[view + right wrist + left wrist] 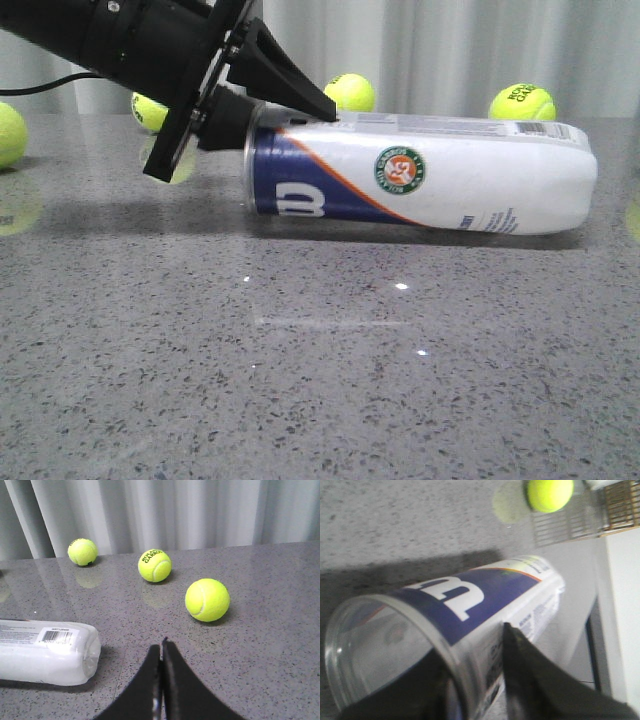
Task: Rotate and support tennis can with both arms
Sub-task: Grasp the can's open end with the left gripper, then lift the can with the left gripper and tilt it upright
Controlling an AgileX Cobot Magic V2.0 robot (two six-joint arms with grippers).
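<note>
On the left, the left pincer [262, 100] grips the open rim of the tennis can [420, 175] — one finger [520, 670] outside the wall, the other inside the mouth. The can lies on its side on the grey speckled counter [320, 380], open end toward the left, rounded end toward the right. Tennis balls [350, 92] rest behind it near the curtain [450, 50]. The right pincer [161, 680] — fingers pressed together, holding nothing — hangs just beside the can's rounded end, apart from it.
</note>
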